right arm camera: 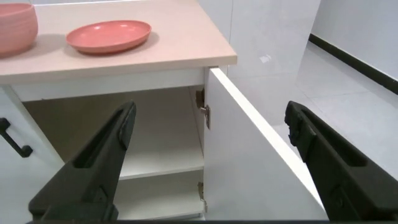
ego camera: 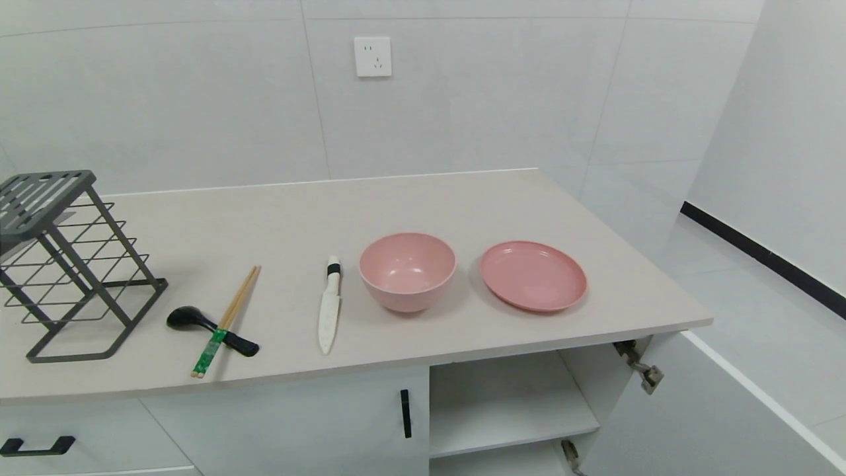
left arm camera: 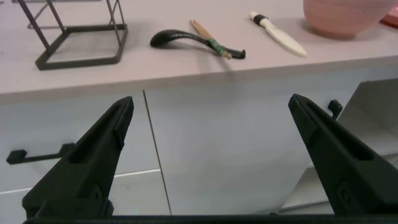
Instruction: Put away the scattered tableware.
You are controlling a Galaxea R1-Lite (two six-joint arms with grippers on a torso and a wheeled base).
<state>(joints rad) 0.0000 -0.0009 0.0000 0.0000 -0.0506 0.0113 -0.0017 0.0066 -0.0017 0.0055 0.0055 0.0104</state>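
- Both my grippers hung low in front of the cabinets, below the front edge of the countertop (ego camera: pixel 396 205).
- My left gripper (left arm camera: pixel 208 112) had its fingers spread wide with nothing between them. It faced the closed white cabinet fronts, near a black drawer handle (left arm camera: pixel 37 154).
- My right gripper (right arm camera: pixel 210 112) was likewise spread wide and held nothing. It faced the open cabinet, whose door (right arm camera: pixel 249 155) was swung out on my right, with a bare white shelf (right arm camera: pixel 165 162) inside.
- All the tableware lay in a row near the front of the countertop.
- A pink plate (ego camera: pixel 533 275) sat farthest to my right, above the open cabinet.
- A pink bowl (ego camera: pixel 407 271) stood upright just beside the plate on its left, apart from it.
- A white knife (ego camera: pixel 328 317) lay just left of the bowl, its tip pointing toward the front edge and its handle, ringed by a black band, pointing toward the wall.
- A pair of wooden chopsticks (ego camera: pixel 234 307), green-wrapped at the near end, lay further left, slanting across the handle of a black spoon (ego camera: pixel 182 318) and touching it.
- A dark wire rack (ego camera: pixel 39 198) stood at the far left of the countertop, near the spoon's bowl end.
- A white wall socket (ego camera: pixel 372 56) sat on the tiled wall behind.
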